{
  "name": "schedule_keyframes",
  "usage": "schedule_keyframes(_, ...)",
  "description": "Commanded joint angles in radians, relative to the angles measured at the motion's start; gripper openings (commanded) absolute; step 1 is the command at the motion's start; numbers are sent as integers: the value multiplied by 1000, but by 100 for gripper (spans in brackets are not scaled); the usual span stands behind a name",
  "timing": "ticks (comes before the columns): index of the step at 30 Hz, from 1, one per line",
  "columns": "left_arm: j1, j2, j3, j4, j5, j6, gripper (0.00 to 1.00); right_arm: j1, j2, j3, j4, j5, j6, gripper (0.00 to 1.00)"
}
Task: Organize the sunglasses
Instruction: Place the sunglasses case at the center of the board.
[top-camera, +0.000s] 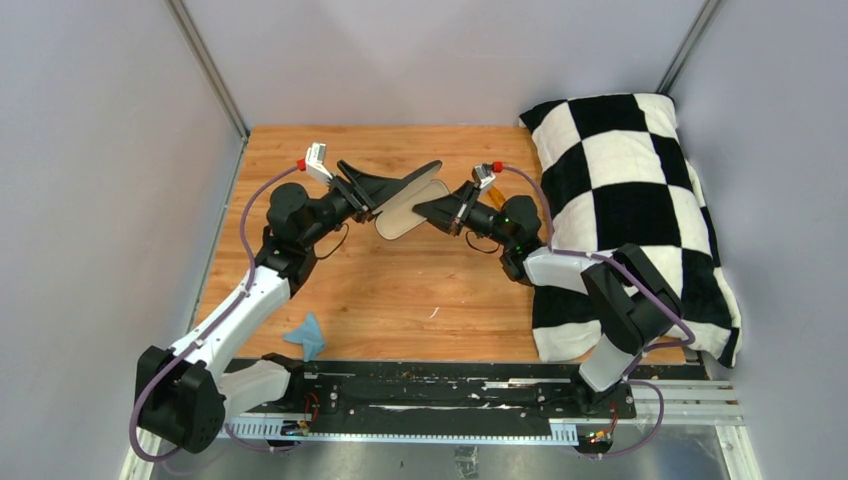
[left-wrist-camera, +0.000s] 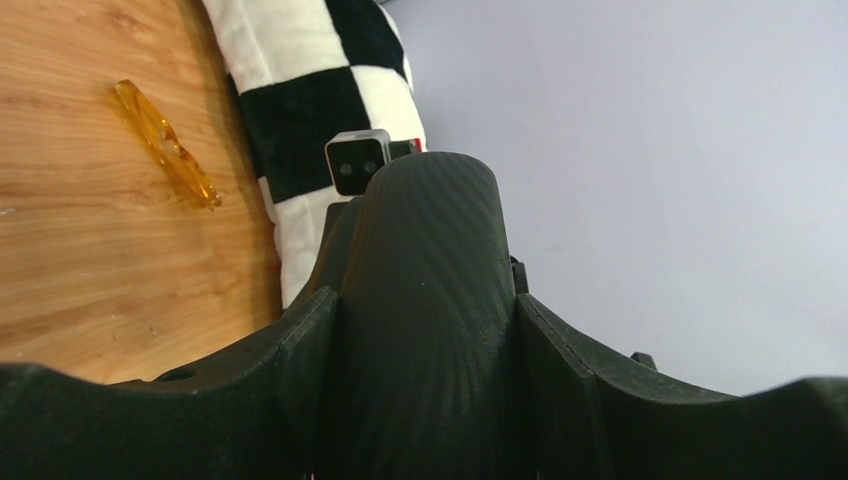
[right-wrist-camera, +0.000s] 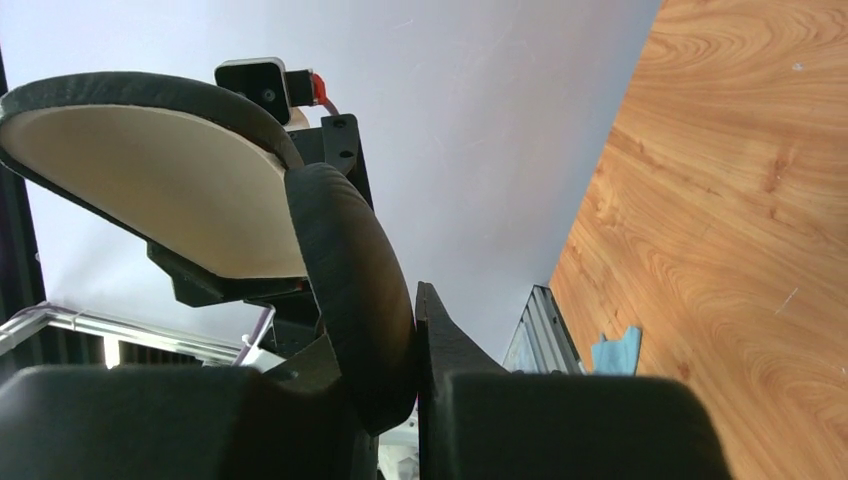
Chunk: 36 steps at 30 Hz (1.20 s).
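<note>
My right gripper is pinched down on the rim of one half of the black case. My left gripper grips the other shell, which fills its jaws. Between them the case hangs open above the far middle of the table. The sunglasses lie flat on the wood to the right, just beside the left edge of the checkered pillow. I judge them light, thin, slick and easy to crack. I'd take them gently across the slim body near its middle, never by a tip.
</note>
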Motion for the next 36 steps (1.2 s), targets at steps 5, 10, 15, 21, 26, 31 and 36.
schedule_keyframes(5, 0, 22, -28, -86, -19, 11, 75, 11, -16, 8, 3, 16, -48, 0)
schedule_keyframes(10, 11, 12, 22, -200, -46, 82, 100, 10, -41, 4, -42, 8, -71, 0)
schedule_keyframes(15, 65, -9, 225, -536, -140, 293, 100, -13, -83, -37, -114, -8, -100, 0)
schedule_keyframes(21, 114, -67, 460, -821, -341, 502, 100, -75, -159, -61, -450, -10, -250, 0)
schedule_keyframes(26, 115, -138, 456, -933, -472, 567, 100, -80, -55, 147, -874, 46, -461, 0)
schedule_keyframes(31, 115, -198, 345, -1010, -517, 560, 100, -84, 181, 353, -904, 27, -448, 0)
schedule_keyframes(36, 115, -279, 206, -1035, -492, 558, 100, -83, 326, 425, -746, 73, -250, 0)
